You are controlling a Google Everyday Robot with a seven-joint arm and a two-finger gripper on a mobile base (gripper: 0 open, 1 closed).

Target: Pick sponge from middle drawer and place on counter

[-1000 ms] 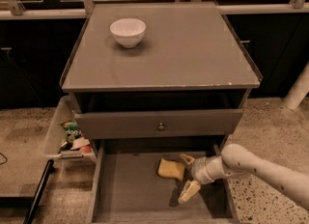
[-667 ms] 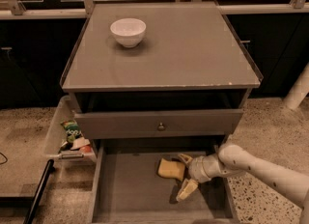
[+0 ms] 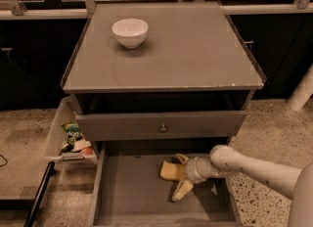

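Camera view, one item per entry. Counter (image 3: 195,50) – flat grey cabinet top with small white chips along its front edge; it bears a white bowl (image 3: 129,32) near the back left corner. Drawer front (image 3: 205,123) – grey, shut, with a small round knob (image 3: 163,128) at its middle, directly under the counter. Middle drawer (image 3: 129,189) – pulled out below that front, with a plain grey floor and low side walls. Sponge (image 3: 170,170) – pale yellow, lying on the drawer floor right of centre, towards the back. Gripper (image 3: 177,177) – inside the drawer at the sponge, on a cream arm (image 3: 254,170) that reaches in from the right. Fingers (image 3: 183,190) – spread apart, one at the sponge's far edge and one on its near side, the sponge between them and not clamped. Clear plastic bin (image 3: 55,132) – on the speckled floor just left of the cabinet, holding snack packets (image 3: 74,134).
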